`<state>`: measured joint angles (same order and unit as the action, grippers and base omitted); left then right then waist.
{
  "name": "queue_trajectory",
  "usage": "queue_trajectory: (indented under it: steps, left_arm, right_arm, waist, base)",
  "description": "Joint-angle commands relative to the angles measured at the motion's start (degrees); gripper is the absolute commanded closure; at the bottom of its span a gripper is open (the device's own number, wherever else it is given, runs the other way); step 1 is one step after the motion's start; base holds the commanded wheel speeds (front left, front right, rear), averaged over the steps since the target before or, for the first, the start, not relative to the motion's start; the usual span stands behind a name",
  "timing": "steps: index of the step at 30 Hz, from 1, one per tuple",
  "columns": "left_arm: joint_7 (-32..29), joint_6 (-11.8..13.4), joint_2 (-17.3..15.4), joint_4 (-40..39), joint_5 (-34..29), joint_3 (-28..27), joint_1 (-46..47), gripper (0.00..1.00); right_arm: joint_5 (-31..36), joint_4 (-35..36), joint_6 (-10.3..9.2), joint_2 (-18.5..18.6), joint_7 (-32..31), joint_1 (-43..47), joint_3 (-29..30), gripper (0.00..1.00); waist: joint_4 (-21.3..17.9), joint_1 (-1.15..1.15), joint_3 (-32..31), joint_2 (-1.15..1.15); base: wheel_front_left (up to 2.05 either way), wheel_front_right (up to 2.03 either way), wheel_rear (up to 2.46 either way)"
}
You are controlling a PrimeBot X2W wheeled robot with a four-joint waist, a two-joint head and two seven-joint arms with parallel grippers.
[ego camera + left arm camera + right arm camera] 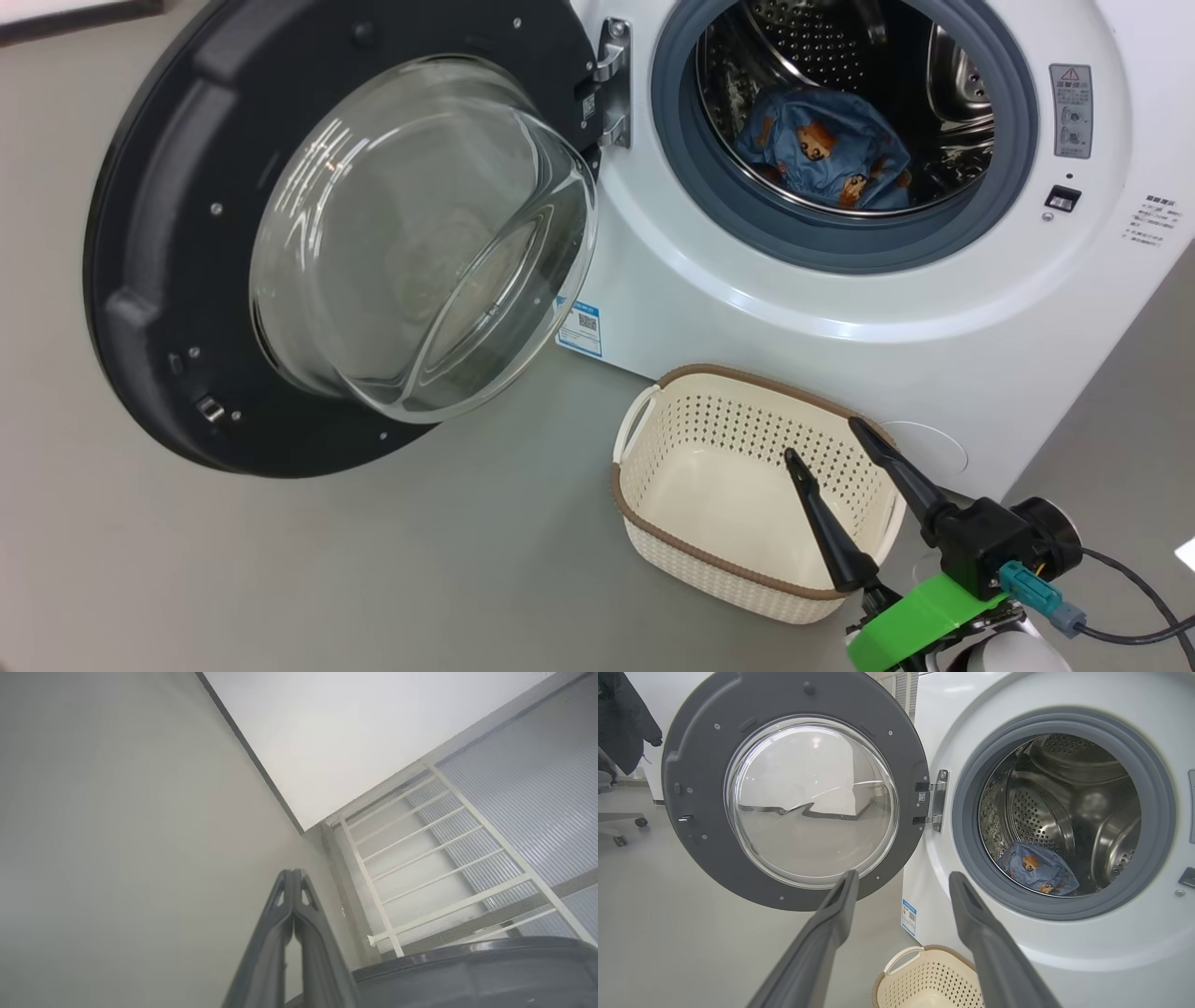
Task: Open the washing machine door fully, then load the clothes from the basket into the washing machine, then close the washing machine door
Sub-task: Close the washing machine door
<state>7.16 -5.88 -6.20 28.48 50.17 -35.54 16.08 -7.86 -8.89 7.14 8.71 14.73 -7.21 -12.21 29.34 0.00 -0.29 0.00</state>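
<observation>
The washing machine door [159, 187] stands swung wide to the left, its dark inner side and glass bowl facing me; the right wrist view shows the door [691, 742] too. The white washing machine [794, 308] has its drum open. Blue bear-print clothes [822, 149] lie in the drum, and the right wrist view also shows these clothes [1036, 868]. The cream basket [747, 375] sits empty on the floor before the machine. My right gripper [823, 439] hangs open over the basket's right side, holding nothing. My left gripper [293, 872] is shut on nothing, pointing at bare floor and wall.
A blue label sticker [581, 327] marks the machine's lower left front. A white railing [420, 858] and a dark curved edge [467, 970] lie near the left gripper. Chair wheels [626, 830] and a dark garment [626, 718] stand beyond the door. Grey floor spreads left of the basket.
</observation>
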Motion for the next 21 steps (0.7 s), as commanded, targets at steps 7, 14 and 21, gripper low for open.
queue_trajectory:
  steps: [7, 14, 21]
  left_arm:
    - [-10.0, 3.1, -14.1, 10.4, 9.5, -7.3, 13.5, 1.0]
    - [-14.5, 6.7, -23.0, 20.8, 14.1, -10.6, 22.6, 1.0]
    - [-14.9, 3.8, -26.8, 27.8, 15.6, -10.5, 29.6, 1.0]
  right_arm:
    - [-1.0, 1.8, 0.35, -0.1, 0.3, 0.2, -0.7, 0.0]
    - [-0.8, 2.1, 0.35, 0.6, 0.3, 1.4, -0.7, 0.0]
    - [-0.2, 2.0, 0.35, 1.6, 0.3, 0.3, -1.6, 0.0]
  waist:
    - [-0.3, 0.0, -0.2, 0.0]
    - [-0.5, 0.0, 0.3, 0.0]
    - [-2.7, 0.0, 3.2, 0.0]
  base:
    - [0.0, 0.0, 0.0]
    - [0.0, 0.0, 0.0]
    - [0.0, 0.0, 0.0]
